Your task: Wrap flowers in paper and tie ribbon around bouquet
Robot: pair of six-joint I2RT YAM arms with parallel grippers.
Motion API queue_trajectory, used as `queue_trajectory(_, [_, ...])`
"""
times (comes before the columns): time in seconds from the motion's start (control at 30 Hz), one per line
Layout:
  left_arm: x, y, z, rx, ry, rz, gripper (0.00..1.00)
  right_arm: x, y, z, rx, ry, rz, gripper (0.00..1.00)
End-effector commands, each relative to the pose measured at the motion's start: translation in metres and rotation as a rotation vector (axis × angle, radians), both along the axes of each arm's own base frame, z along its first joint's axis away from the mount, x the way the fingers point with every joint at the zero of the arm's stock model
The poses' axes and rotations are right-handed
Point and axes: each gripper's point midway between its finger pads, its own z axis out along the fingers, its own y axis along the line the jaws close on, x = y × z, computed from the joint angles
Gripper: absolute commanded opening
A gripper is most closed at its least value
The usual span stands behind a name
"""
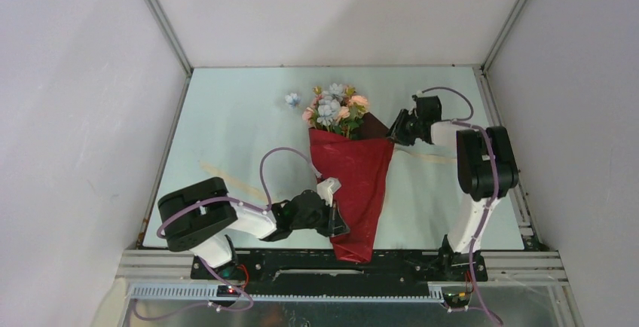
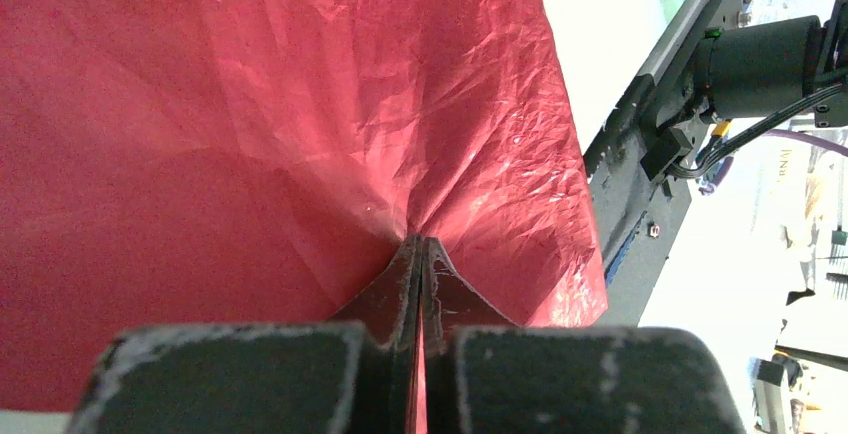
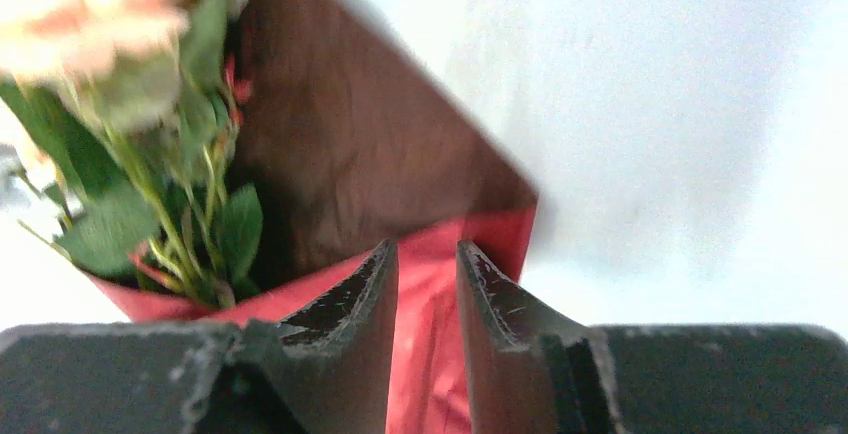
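Tip of the paper point(image 1: 353, 184) cone is lying nearest, at 6 o'clock. Its long axis is running 6 to 12, the mouth pointing to 12 and holding the flowers point(image 1: 335, 108). Left gripper point(image 2: 420, 244) is reaching in from 8 o'clock, clenched on a pinch of the red face. Right gripper point(image 3: 425, 249) is sitting at 2 o'clock by the brown corner, jaws standing slightly apart over the paper's edge; whether it is grasping cannot be told. Ribbon point(image 1: 226, 178) is lying flat at 9.
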Motion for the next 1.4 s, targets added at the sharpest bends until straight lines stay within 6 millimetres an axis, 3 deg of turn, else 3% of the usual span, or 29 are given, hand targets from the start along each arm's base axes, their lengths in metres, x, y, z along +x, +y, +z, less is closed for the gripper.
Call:
queue_trajectory(0.0, [-0.009, 0.066, -0.067, 0.321, 0.061, 0.083, 0.0, 0.038, -0.009, 0.0, 0.045, 0.019, -0.004, 0.3])
queue_trajectory(0.1, [-0.005, 0.058, -0.056, 0.289, 0.045, 0.085, 0.0, 0.063, -0.013, 0.013, 0.053, -0.015, -0.025, 0.28])
queue_trajectory(0.2, [0.005, 0.044, -0.036, 0.257, 0.005, 0.081, 0.0, 0.079, -0.023, 0.049, -0.034, -0.108, -0.02, 0.31])
queue_trajectory(0.23, [0.01, 0.038, -0.025, 0.237, -0.025, 0.076, 0.05, 0.08, -0.025, 0.073, -0.049, -0.158, -0.015, 0.36])
queue_trajectory(0.27, [0.016, 0.031, -0.013, 0.223, -0.045, 0.079, 0.11, 0.077, -0.03, 0.08, -0.095, -0.17, -0.01, 0.39])
queue_trajectory(0.3, [0.02, 0.025, 0.001, 0.193, -0.074, 0.073, 0.22, 0.073, -0.03, 0.105, -0.116, -0.219, -0.007, 0.47])
queue_trajectory(0.33, [0.024, 0.017, 0.014, 0.173, -0.095, 0.069, 0.25, 0.065, -0.036, 0.107, -0.167, -0.212, -0.011, 0.51])
queue_trajectory(0.37, [0.032, 0.008, 0.036, 0.133, -0.143, 0.072, 0.31, 0.055, -0.04, 0.121, -0.201, -0.235, -0.026, 0.58])
queue_trajectory(0.4, [0.037, 0.011, 0.041, 0.147, -0.161, 0.089, 0.35, 0.046, -0.042, 0.124, -0.219, -0.234, -0.025, 0.61])
queue_trajectory(0.43, [0.046, 0.005, 0.064, 0.116, -0.207, 0.107, 0.45, 0.031, -0.043, 0.127, -0.234, -0.237, -0.03, 0.66])
queue_trajectory(0.47, [0.047, 0.009, 0.067, 0.134, -0.214, 0.111, 0.49, 0.023, -0.044, 0.129, -0.235, -0.238, -0.038, 0.68])
queue_trajectory(0.5, [0.055, 0.007, 0.09, 0.106, -0.254, 0.141, 0.55, 0.005, -0.046, 0.129, -0.238, -0.236, -0.045, 0.71])
queue_trajectory(0.53, [0.055, 0.013, 0.093, 0.125, -0.254, 0.151, 0.58, -0.003, -0.047, 0.128, -0.231, -0.231, -0.059, 0.72])
queue_trajectory(0.57, [0.06, 0.016, 0.111, 0.096, -0.281, 0.185, 0.65, -0.021, -0.05, 0.124, -0.235, -0.224, -0.068, 0.74])
queue_trajectory(0.6, [0.059, 0.025, 0.111, 0.123, -0.277, 0.2, 0.69, -0.031, -0.053, 0.121, -0.234, -0.216, -0.082, 0.74])
queue_trajectory(0.7, [0.066, 0.062, 0.126, 0.155, -0.291, 0.351, 0.92, -0.072, -0.065, 0.113, -0.251, -0.208, -0.135, 0.75])
queue_trajectory(0.73, [0.067, 0.072, 0.135, 0.127, -0.28, 0.408, 0.98, -0.082, -0.066, 0.121, -0.25, -0.237, -0.147, 0.75])
queue_trajectory(0.77, [0.068, 0.093, 0.125, 0.194, -0.276, 0.465, 0.99, -0.097, -0.072, 0.107, -0.274, -0.199, -0.157, 0.75])
queue_trajectory(0.8, [0.068, 0.103, 0.133, 0.157, -0.254, 0.531, 0.99, -0.106, -0.073, 0.115, -0.277, -0.228, -0.164, 0.75])
queue_trajectory(0.83, [0.067, 0.125, 0.119, 0.229, -0.245, 0.583, 0.99, -0.12, -0.078, 0.103, -0.302, -0.186, -0.173, 0.75])
queue_trajectory(0.87, [0.066, 0.137, 0.124, 0.188, -0.21, 0.658, 1.0, -0.128, -0.08, 0.107, -0.314, -0.204, -0.184, 0.75])
queue_trajectory(0.9, [0.063, 0.161, 0.109, 0.259, -0.203, 0.719, 1.0, -0.139, -0.084, 0.097, -0.338, -0.17, -0.195, 0.75])
queue_trajectory(0.93, [0.065, 0.175, 0.113, 0.205, -0.172, 0.824, 1.0, -0.149, -0.08, 0.094, -0.342, -0.175, -0.18, 0.75])
queue_trajectory(0.97, [0.057, 0.195, 0.095, 0.268, -0.145, 0.864, 1.0, -0.156, -0.08, 0.089, -0.352, -0.16, -0.182, 0.75])
queue_trajectory(1.0, [0.058, 0.206, 0.096, 0.216, -0.113, 0.946, 1.0, -0.164, -0.074, 0.083, -0.36, -0.157, -0.16, 0.74])
queue_trajectory(1.03, [0.055, 0.223, 0.081, 0.256, -0.09, 0.993, 1.0, -0.169, -0.07, 0.079, -0.35, -0.145, -0.159, 0.72])
queue_trajectory(1.17, [0.054, 0.245, 0.054, 0.199, 0.014, 1.109, 1.0, -0.183, -0.03, 0.059, -0.317, -0.127, -0.034, 0.64])
queue_trajectory(1.37, [0.055, 0.249, 0.015, 0.231, 0.165, 1.155, 1.0, -0.187, -0.009, 0.033, -0.337, -0.064, 0.008, 0.59])
